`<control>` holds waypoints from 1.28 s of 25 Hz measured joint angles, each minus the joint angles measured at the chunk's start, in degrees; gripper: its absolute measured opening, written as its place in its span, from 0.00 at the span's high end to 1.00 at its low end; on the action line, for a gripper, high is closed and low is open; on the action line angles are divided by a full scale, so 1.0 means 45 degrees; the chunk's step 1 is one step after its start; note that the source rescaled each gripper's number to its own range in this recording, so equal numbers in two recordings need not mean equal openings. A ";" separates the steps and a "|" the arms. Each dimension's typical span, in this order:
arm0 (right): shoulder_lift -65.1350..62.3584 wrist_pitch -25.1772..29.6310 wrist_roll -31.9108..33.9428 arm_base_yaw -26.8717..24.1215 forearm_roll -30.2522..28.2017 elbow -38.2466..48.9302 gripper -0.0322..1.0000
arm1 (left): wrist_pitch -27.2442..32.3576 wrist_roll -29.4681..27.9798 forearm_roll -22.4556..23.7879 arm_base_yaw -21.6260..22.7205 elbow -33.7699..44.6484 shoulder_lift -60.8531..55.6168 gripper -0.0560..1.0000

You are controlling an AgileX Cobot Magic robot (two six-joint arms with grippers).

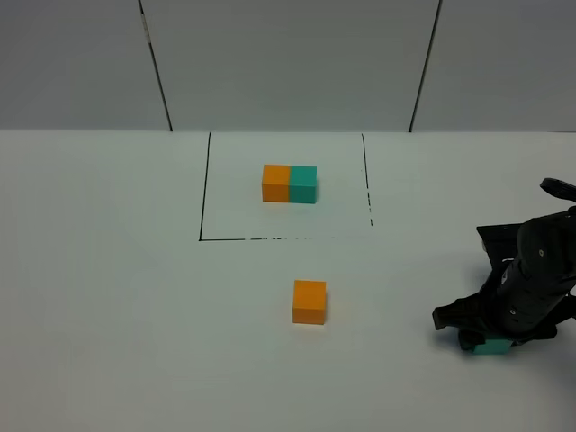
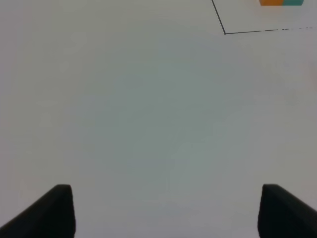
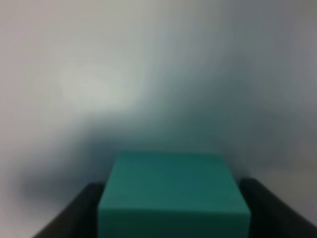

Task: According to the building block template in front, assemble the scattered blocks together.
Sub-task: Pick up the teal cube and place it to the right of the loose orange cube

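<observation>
The building block template [image 1: 289, 184], an orange and a teal cube joined inside a black drawn outline [image 1: 202, 193], sits at the table's far middle. The loose orange cube [image 1: 310, 301] lies in front of the outline. The loose teal cube [image 1: 492, 347] is at the right under my right gripper [image 1: 486, 340]. In the right wrist view the teal cube [image 3: 173, 191] fills the space between the dark fingers [image 3: 74, 213], which press its sides. My left gripper [image 2: 166, 210] is open and empty over bare table; the template's edge [image 2: 281, 2] shows far from it.
The white table [image 1: 108, 297] ends at a grey panelled wall [image 1: 288, 63] behind the outline. The right arm's black body [image 1: 535, 270] stands over the table's right edge area. The outline's corner [image 2: 224, 32] shows in the left wrist view.
</observation>
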 joint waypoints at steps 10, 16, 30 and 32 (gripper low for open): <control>0.0132 0.1114 -0.0247 -0.0009 0.0104 -0.0572 0.97 | 0.0000 0.0000 0.0000 0.0000 0.0000 0.0000 0.38; -0.0138 0.4011 -0.3221 0.1510 0.0000 -0.2622 0.97 | 0.0000 0.0000 0.0000 0.0000 0.0000 0.0000 0.38; 0.0544 0.6504 -1.0574 0.4188 -0.0999 -0.6254 0.97 | 0.0000 0.0030 0.0000 0.0000 0.0000 0.0000 0.38; 0.0964 0.6915 -1.0614 0.4259 -0.1088 -0.6970 0.97 | 0.0000 0.0030 0.0000 0.0000 0.0000 0.0000 0.38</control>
